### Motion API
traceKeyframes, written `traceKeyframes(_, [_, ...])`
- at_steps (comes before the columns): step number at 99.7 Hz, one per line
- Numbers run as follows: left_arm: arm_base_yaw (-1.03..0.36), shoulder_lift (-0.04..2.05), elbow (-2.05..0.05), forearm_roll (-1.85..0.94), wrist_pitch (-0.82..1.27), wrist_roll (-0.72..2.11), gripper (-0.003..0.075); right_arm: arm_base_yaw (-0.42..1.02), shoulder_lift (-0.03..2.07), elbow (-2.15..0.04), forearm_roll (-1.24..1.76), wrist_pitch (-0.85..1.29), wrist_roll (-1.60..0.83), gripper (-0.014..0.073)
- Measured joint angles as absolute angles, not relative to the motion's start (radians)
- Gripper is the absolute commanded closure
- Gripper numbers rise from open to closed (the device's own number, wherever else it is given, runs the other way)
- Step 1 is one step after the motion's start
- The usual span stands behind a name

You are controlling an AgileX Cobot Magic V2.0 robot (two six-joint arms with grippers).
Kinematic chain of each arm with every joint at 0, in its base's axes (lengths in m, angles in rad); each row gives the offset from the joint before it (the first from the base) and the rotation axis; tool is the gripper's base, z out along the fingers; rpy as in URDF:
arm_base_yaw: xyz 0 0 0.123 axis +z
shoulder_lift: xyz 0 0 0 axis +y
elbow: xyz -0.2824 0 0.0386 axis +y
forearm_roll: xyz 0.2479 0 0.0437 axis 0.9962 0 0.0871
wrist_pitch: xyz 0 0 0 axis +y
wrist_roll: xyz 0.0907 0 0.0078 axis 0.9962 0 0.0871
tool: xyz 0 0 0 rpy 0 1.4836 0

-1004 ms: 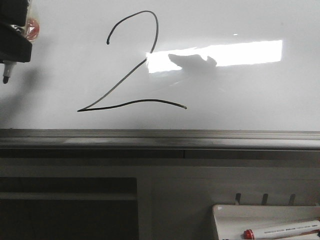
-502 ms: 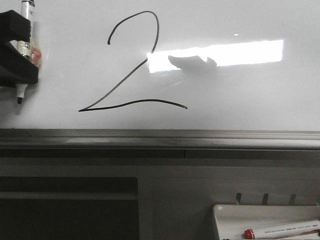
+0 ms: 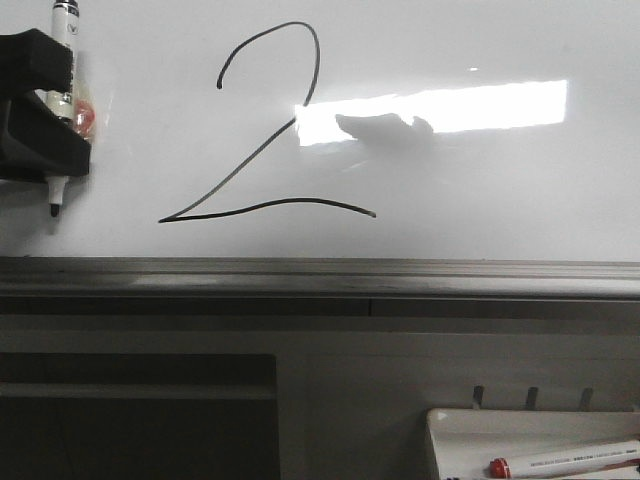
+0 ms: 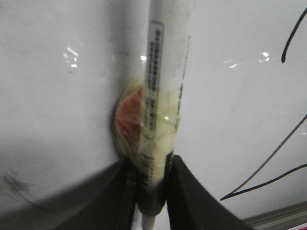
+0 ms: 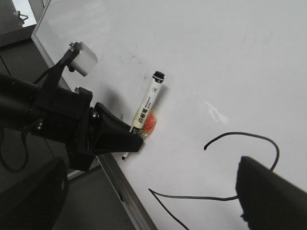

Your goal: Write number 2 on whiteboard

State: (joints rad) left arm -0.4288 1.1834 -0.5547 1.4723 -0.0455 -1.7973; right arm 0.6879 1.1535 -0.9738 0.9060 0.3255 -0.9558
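Gripping a marker [image 3: 62,100] at the far left of your front view, the left gripper [image 3: 50,165] has its black fingers [image 4: 192,201] pinched tight on the barrel, tip pointing down just off the whiteboard [image 3: 480,190]. You can see yellowish tape and a red blob wrapped round the barrel just above the fingers in the left wrist view. Move right and there's the 2 [image 3: 262,125], drawn in thin black line: curved top, long diagonal, wavy base, sitting left of centre on the board. Right of it, a bright rectangular reflection [image 3: 440,108] glares across the surface. Below runs the grey rail [image 3: 320,275]. Down at the bottom right, a white tray [image 3: 470,425] holds a red-capped marker [image 3: 565,460]. Your right gripper [image 5: 273,194] shows only as a dark blur in its own wrist view; you cannot tell how wide it stands.
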Motion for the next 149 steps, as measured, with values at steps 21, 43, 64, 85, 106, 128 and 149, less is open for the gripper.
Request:
traceKeyframes(21, [-0.429, 1.186, -0.555, 1.48, -0.071, -1.798, 0.0389, 0.688, 1.154, -0.974, 0.906, 0.332, -0.956, -0.0046])
traceKeyframes(43, [-0.429, 1.186, -0.555, 1.485, -0.079, -1.798, 0.0389, 0.688, 1.154, -0.974, 0.906, 0.332, -0.956, -0.0046])
traceKeyframes(64, [-0.428, 1.129, -0.555, 1.49, -0.058, -1.798, 0.0389, 0.688, 1.154, -0.974, 0.906, 0.336, -0.956, -0.0046])
traceKeyframes(85, [-0.428, 1.016, -0.555, 1.49, -0.056, -1.798, 0.0389, 0.688, 1.154, -0.974, 0.906, 0.349, -0.956, -0.0046])
traceKeyframes(106, [-0.428, 0.912, -0.543, 1.492, -0.106, -1.798, 0.0473, 0.688, 1.149, -0.974, 0.906, 0.404, -0.949, 0.0015])
traceKeyframes(128, [-0.428, 0.687, -0.534, 1.5, -0.153, -1.743, 0.0741, 0.651, 1.056, -0.923, 0.904, 0.432, -0.887, 0.0664])
traceKeyframes(149, [-0.428, 0.38, -0.479, 1.5, -0.155, -1.634, 0.0741, 0.62, 0.851, -0.77, 0.837, 0.411, -0.878, 0.0657])
